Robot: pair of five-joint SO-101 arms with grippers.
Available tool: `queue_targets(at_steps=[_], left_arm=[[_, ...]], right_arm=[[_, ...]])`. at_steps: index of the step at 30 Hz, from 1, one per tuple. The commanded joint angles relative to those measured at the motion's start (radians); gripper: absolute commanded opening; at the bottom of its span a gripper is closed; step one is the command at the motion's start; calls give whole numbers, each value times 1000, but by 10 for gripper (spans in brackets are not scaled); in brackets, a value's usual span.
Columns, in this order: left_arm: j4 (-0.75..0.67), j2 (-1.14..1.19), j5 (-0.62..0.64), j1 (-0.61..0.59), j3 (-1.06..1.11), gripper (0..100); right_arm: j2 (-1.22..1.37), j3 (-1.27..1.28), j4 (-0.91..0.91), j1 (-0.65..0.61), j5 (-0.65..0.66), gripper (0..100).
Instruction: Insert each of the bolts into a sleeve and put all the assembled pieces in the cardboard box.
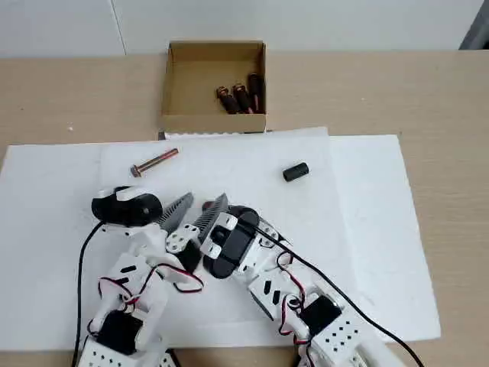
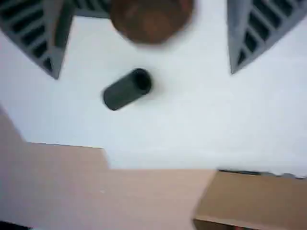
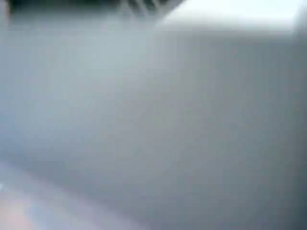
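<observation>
Cardboard box (image 1: 214,122), top centre, already holds assembled pieces (image 1: 241,98). Left gripper (image 2: 145,72), jaws spread wide, faces the sleeve (image 2: 127,89) mid-frame, seemingly lining up a grab. Right gripper (image 1: 212,215), lower centre: grip cannot be told. One bolt (image 1: 154,162) lies loose, upper left.

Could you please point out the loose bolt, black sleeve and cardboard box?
loose bolt (image 1: 154,162), high view, middle of shaft
black sleeve (image 1: 296,172), high view, curved side
cardboard box (image 1: 214,122), high view, near wall

White arms (image 1: 130,275) carry black motors (image 1: 126,208) and red-black cables (image 1: 79,267); the left tool (image 2: 144,74) has grey ribbed fingers (image 2: 29,33).
</observation>
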Motion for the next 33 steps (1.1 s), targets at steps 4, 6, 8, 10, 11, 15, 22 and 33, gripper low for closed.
queue_targets(at_steps=[4,6,8,10,11,15,22,33], left_arm=[[3,-9,-40,-40,-91,217],[3,-9,-40,-41,-117,216],[3,-9,-40,-43,-143,183],[3,-9,-40,-55,-163,100],[3,-9,-40,-69,-171,50],[3,-6,-41,-127,-163,14],[3,-9,-239,-244,4,6],[112,-9,-373,-265,62,6]], right_arm=[[-13,-57,-28,-2,11,4],[-13,-57,-28,4,11,4],[-13,-58,-28,22,11,4],[-13,-64,-28,53,11,4],[-13,-64,-28,70,11,4],[-13,-80,-21,153,5,4],[-4,-74,36,309,-91,4],[1,-285,417,444,-410,4]])
